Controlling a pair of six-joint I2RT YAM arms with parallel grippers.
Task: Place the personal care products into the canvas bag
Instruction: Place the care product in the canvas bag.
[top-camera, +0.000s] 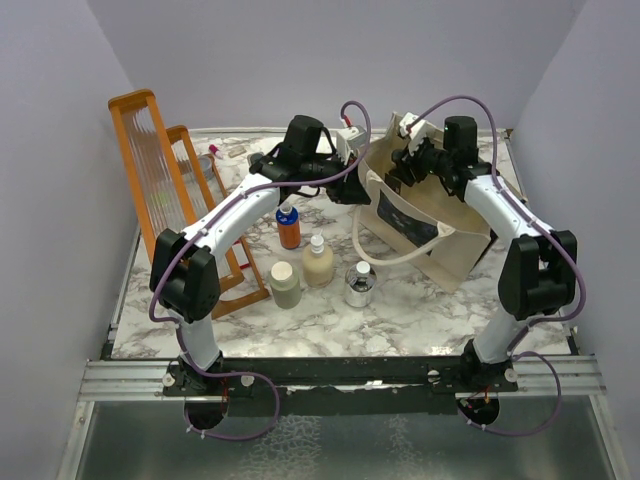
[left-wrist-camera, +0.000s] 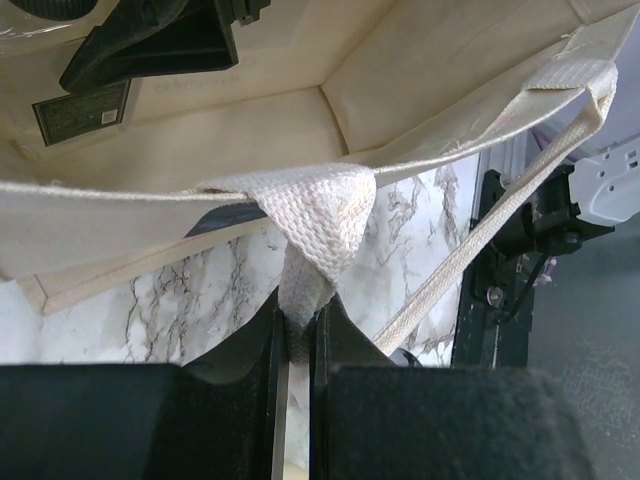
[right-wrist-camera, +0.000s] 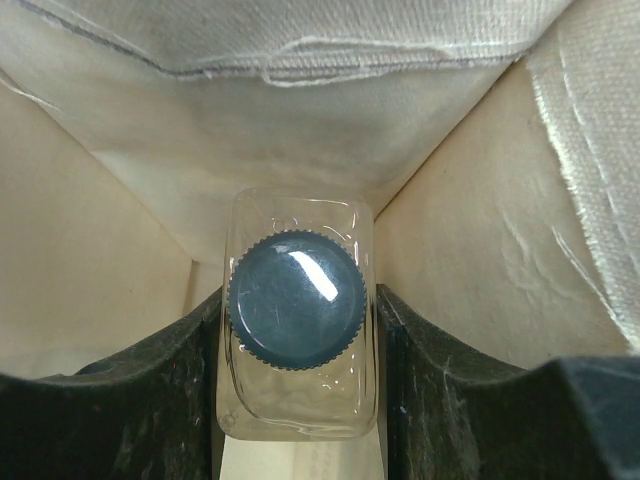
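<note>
- White marble-veined table (top-camera: 330, 310) between plain lavender walls, both arm bases bolted along its near edge.
- Nearest the bases, two products stand upright on the bare marble: the olive-grey bottle (top-camera: 285, 285) with its cream cap on the left, and the squat silvery bottle (top-camera: 359, 286) on the right, well apart.
- Just behind and between them is the beige pump bottle (top-camera: 318, 263), upright and close beside the olive-grey one.
- A step further back, the orange bottle (top-camera: 288, 229) with its blue cap stands alone under the left arm's forearm.
- None of those four is in the canvas bag (top-camera: 445, 240), which sits to their right, mouth up, its dark panel (top-camera: 405, 222) facing the bottles.
- The left gripper (left-wrist-camera: 298, 335) is at the bag's near rim, jaws squeezed together on the woven handle strap (left-wrist-camera: 320, 215), which bunches into a fold above them.
- The right gripper (right-wrist-camera: 298, 330) is down inside the bag, cloth walls on all sides.
- Its fingers (right-wrist-camera: 150, 385) clamp the clear bottle (right-wrist-camera: 297, 215) from both sides, the dark ribbed cap facing the wrist camera.
- Whether that bottle touches the bag's floor, I can't tell.
- Far left, the orange wooden rack (top-camera: 140, 165) stands at the table's edge.
</note>
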